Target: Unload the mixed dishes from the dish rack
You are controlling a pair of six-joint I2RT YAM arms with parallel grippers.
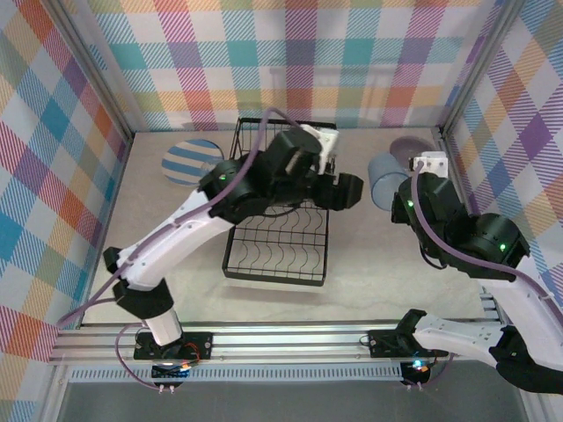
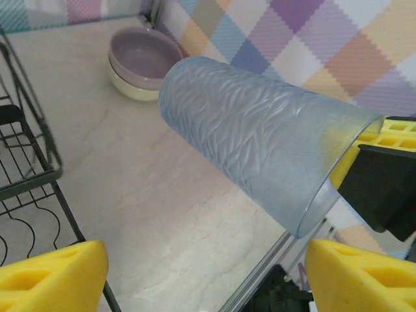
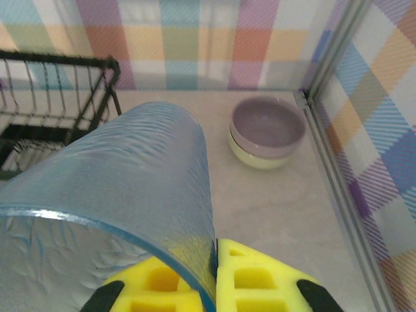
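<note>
At the right side of the surface, the right tool is clamped on the rim of the grey-blue tumbler, holding it tipped on its side between the dish rack and the far corner, where the lavender bowl sits nested in the pale green bowl. The left tool hangs at the rack's right edge, fingers spread with nothing between them. A striped plate lies left of the rack.

free: table between rack and tumbler | blocked: bowls far-right corner
</note>
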